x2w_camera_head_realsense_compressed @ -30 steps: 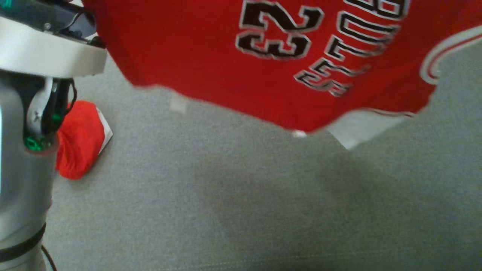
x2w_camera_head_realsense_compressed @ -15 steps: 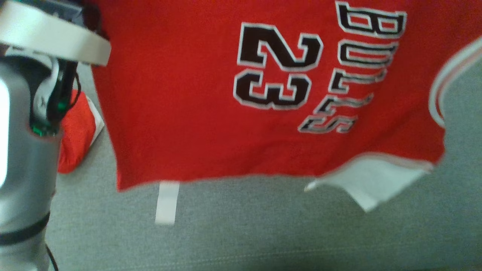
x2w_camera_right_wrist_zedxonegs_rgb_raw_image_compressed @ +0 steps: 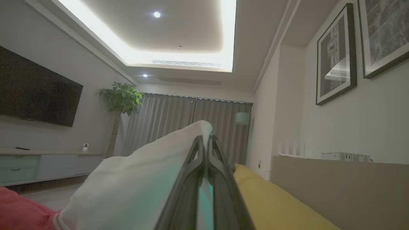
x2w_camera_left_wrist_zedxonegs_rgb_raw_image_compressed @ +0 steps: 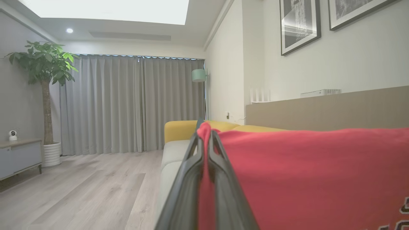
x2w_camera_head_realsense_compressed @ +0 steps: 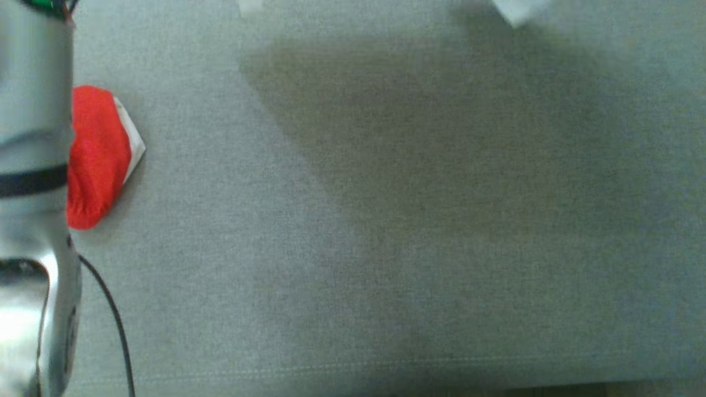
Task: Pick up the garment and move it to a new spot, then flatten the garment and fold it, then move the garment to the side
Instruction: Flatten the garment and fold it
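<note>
A grey upholstered surface [x2w_camera_head_realsense_compressed: 386,286] spreads across the head view, with a broad shadow [x2w_camera_head_realsense_compressed: 441,138] darkening its upper middle. In the left wrist view the red garment [x2w_camera_left_wrist_zedxonegs_rgb_raw_image_compressed: 303,179] stretches away to the right of the fingers as a taut sheet. Its top edge runs level in front of a tan panel [x2w_camera_left_wrist_zedxonegs_rgb_raw_image_compressed: 319,108], and a scrap of dark lettering [x2w_camera_left_wrist_zedxonegs_rgb_raw_image_compressed: 403,207] shows at the lower right corner. The left gripper [x2w_camera_left_wrist_zedxonegs_rgb_raw_image_compressed: 205,135] is closed tight on a red corner of the garment, the cloth pinched between its two dark fingers and peeking out above the tips. The right gripper [x2w_camera_right_wrist_zedxonegs_rgb_raw_image_compressed: 204,139] is likewise clamped together, on a white section of cloth [x2w_camera_right_wrist_zedxonegs_rgb_raw_image_compressed: 137,179] that billows to the left of its fingers, with red fabric at that view's lower left corner. Behind the held garment hang grey curtains [x2w_camera_left_wrist_zedxonegs_rgb_raw_image_compressed: 127,105], flanked by a potted plant [x2w_camera_left_wrist_zedxonegs_rgb_raw_image_compressed: 44,70], a yellow sofa cushion [x2w_camera_left_wrist_zedxonegs_rgb_raw_image_compressed: 182,127] and framed pictures [x2w_camera_left_wrist_zedxonegs_rgb_raw_image_compressed: 298,25] on the wall. A dark television [x2w_camera_right_wrist_zedxonegs_rgb_raw_image_compressed: 38,92] is mounted on the wall in the right wrist view. In the head view a pale forearm [x2w_camera_head_realsense_compressed: 33,110] runs down the left edge. Just beside it a red bundle of cloth [x2w_camera_head_realsense_compressed: 94,160] with a white edge lies on the grey surface. A thin black cable [x2w_camera_head_realsense_compressed: 113,314] curves down near the forearm, and a blurred white corner [x2w_camera_head_realsense_compressed: 518,11] pokes in at the top edge
</note>
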